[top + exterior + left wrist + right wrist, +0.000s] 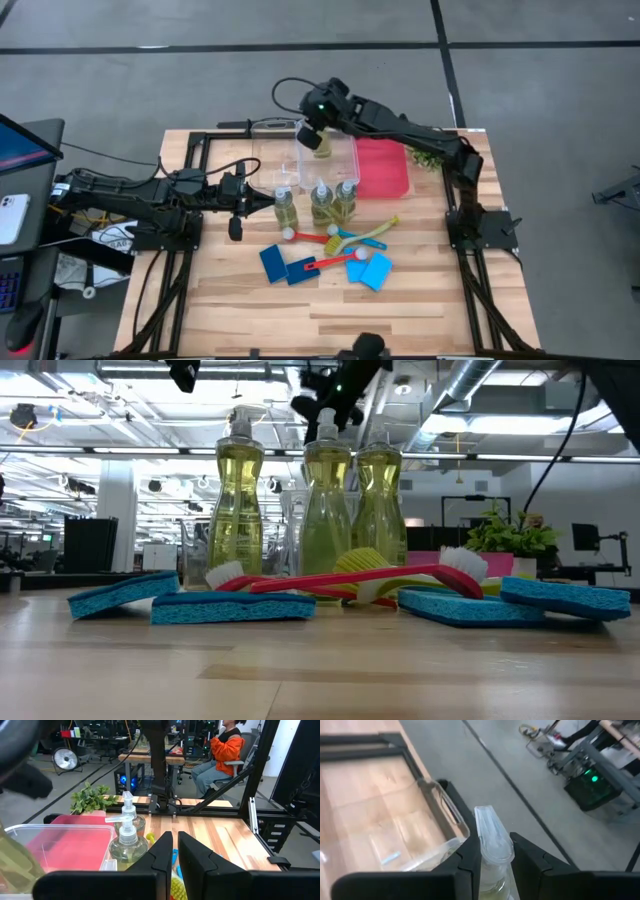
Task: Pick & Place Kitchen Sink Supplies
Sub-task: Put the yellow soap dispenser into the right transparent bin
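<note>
My right gripper point(312, 128) is at the table's far side, above the clear bin point(290, 168), shut on a small bottle of yellow-green liquid point(322, 143). Three more such bottles point(322, 200) stand upright on the wood in a row just near of the bin. Blue sponges point(272, 262) and red, yellow and teal brushes point(345, 240) lie flat in front of them. My left gripper point(262, 203) waits shut and level just left of the bottle row, touching nothing; the left wrist view shows its fingers point(167, 852) close together. My right gripper pinches the bottle just under its pump head, at the neck point(492, 867), between its two fingers point(465, 865). The fingers slant down from the table's right side. The bottle hangs tilted below them, lifted clear, over the bin.
A red tray point(383, 168) sits right of the bin, with a small leafy plant point(425, 155) beyond it. Black frame rails point(200, 150) run along the table's left and far edges. Bare wood lies near the front edge point(330, 320). A seated person point(225, 750) is in the room behind.
</note>
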